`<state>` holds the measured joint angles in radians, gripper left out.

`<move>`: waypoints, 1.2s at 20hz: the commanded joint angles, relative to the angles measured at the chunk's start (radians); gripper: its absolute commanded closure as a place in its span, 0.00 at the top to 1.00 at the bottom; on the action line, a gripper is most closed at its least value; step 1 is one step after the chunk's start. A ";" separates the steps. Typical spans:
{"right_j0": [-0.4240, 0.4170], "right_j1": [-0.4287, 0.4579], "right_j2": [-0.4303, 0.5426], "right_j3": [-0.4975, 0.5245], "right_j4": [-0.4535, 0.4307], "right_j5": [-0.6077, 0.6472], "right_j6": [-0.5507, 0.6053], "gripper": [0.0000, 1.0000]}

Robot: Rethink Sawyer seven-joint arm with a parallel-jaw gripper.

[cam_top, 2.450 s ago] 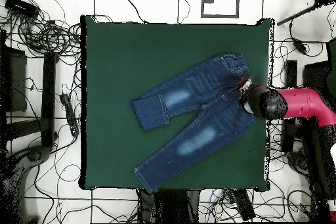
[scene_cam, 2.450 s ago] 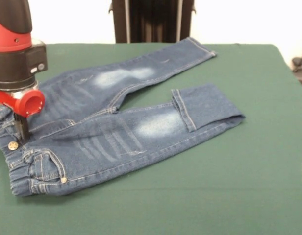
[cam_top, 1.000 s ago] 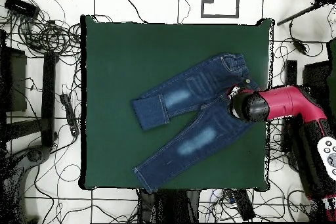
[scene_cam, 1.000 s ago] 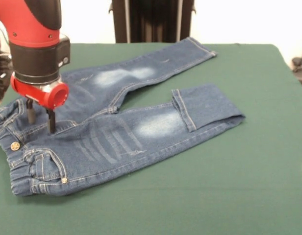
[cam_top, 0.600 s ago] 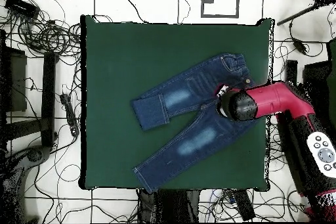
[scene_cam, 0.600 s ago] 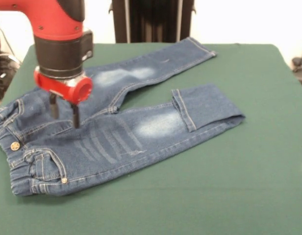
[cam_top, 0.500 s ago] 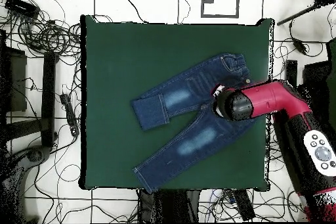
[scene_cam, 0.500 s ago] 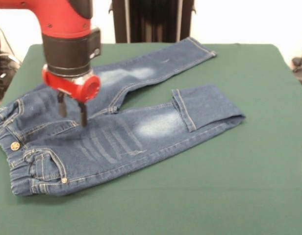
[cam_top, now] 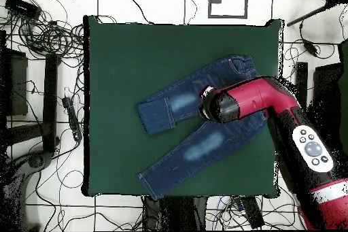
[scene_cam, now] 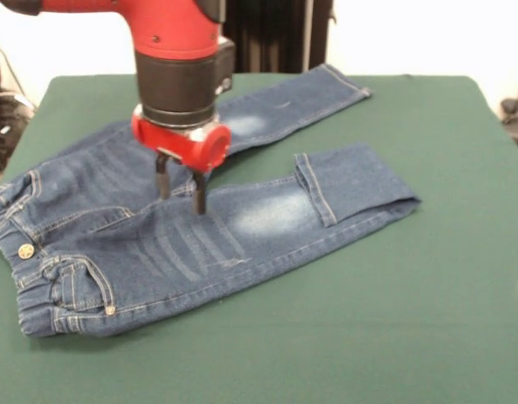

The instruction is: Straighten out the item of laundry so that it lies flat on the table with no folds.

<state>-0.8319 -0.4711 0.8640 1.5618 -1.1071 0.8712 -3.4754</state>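
One pair of jeans (scene_cam: 158, 244) lies on one table (scene_cam: 393, 320), and one gripper (scene_cam: 180, 192), mine, hangs over them. Nearest the front camera is a broad bare stretch of the table's dark green, felt-like top. Then comes the jeans' waist end at the picture's left: a gathered elastic waistband (scene_cam: 28, 307), a pocket with orange stitching (scene_cam: 78, 282) and one round metal button (scene_cam: 23, 250). The denim is dark blue with pale whitish patches and faint whisker stripes on the thighs. Of the two legs, the nearer one runs to the right and its lower part is doubled back on itself, the cuff (scene_cam: 314, 189) lying across the leg as a stitched band, so one fold shows there. My two dark fingers (scene_cam: 198, 195) point down just above the cloth near the crotch, where the legs part; they stand apart with a gap between them and hold nothing. Above them sit my red collar and black wrist, which hide part of the farther leg. That farther leg (scene_cam: 309, 88) stretches flat toward the far right corner, its hem near the table's far edge. From overhead the jeans (cam_top: 197, 147) sit right of the table's middle, with one hem at its edge, and my red arm (cam_top: 265, 100) covers the seat area. Around the table the pale floor carries many black cables (cam_top: 47, 32).
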 commanded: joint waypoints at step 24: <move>0.282 0.174 -0.135 -0.001 -0.064 -0.091 0.605 1.00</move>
<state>-0.6169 -0.4259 0.8135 1.5612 -1.1129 0.8568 -3.2096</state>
